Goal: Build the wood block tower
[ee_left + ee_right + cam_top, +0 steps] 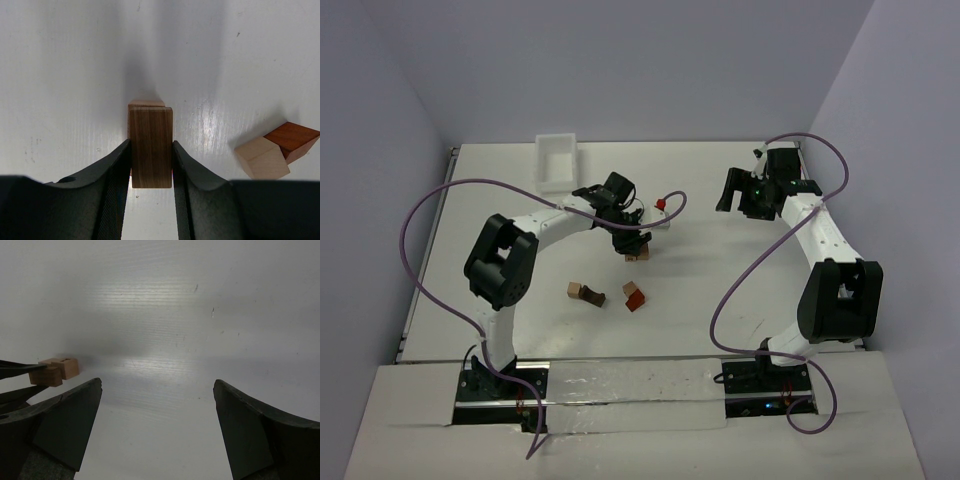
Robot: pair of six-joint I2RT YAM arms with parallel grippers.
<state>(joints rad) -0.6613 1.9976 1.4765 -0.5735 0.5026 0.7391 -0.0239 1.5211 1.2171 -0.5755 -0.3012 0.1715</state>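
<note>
My left gripper (633,243) (151,150) is shut on a dark brown wood block (151,147), fingers on both its long sides. The block sits over a light tan block (146,103) on the table; I cannot tell if they touch. This small stack (637,254) is mid-table and also shows at the left of the right wrist view (56,370). A tan block (261,158) and a reddish-brown block (292,140) lie together in front of the stack. My right gripper (728,193) (157,390) is open and empty, well to the right of the stack.
A tan and a dark brown block (585,293) lie together left of the reddish pair. A white plastic bin (557,161) stands at the back left. A purple cable with a red tag (661,204) hangs near the left wrist.
</note>
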